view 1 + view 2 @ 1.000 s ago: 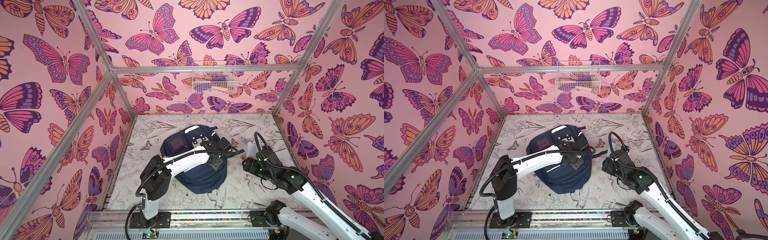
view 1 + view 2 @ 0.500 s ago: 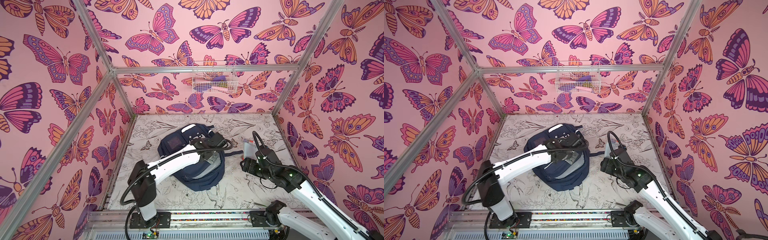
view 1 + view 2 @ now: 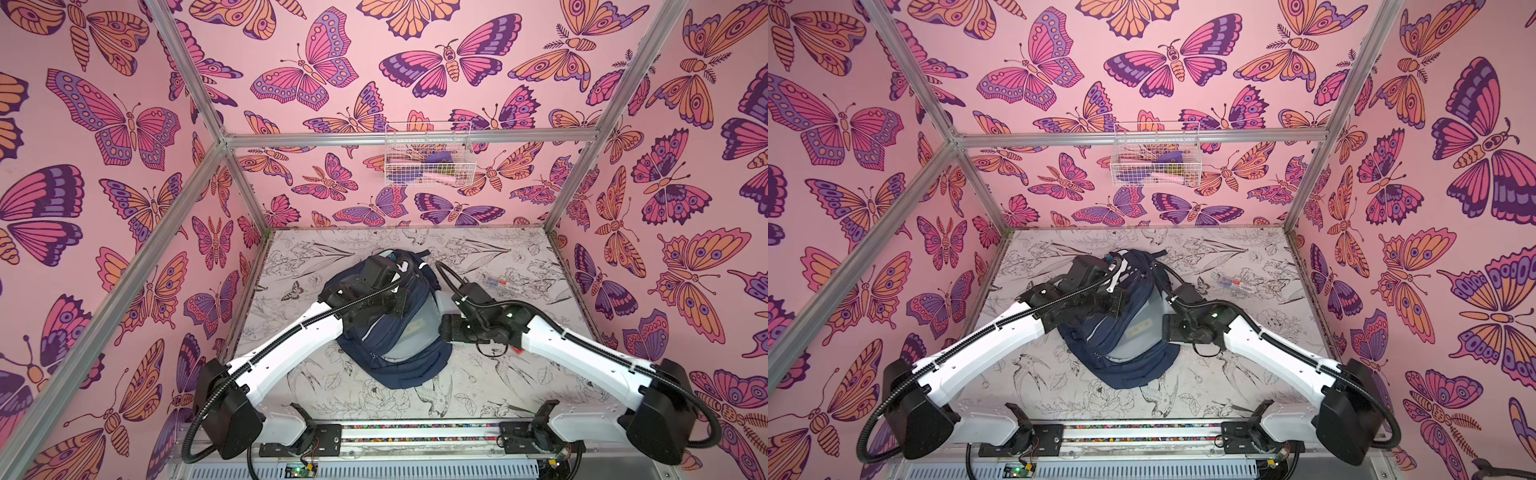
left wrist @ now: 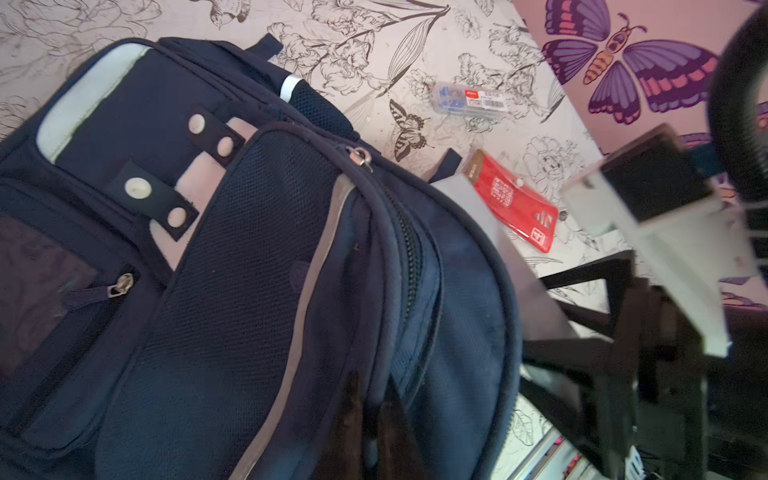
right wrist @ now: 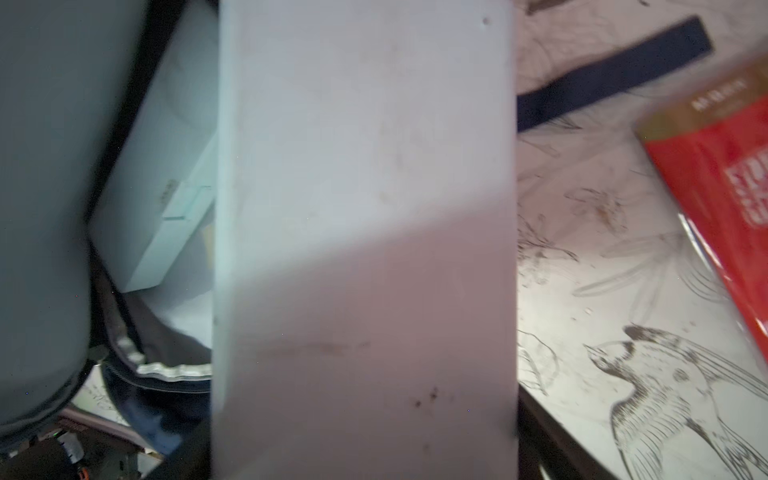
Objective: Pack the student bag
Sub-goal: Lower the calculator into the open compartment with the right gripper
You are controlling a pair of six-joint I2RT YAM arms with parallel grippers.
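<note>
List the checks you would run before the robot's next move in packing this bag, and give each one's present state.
1. left gripper shut on the opening edge of the student bag: ok.
2. Opening held apart: ok.
3. right gripper gripping the pale flat item: ok.
4. Item's far end inside the bag: cannot tell.
5. red packet and clear pen box packed: not ok, both lie on the table.

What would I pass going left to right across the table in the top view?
In order: left arm's big black joint → student bag → clear plastic box → right arm's big black joint.
</note>
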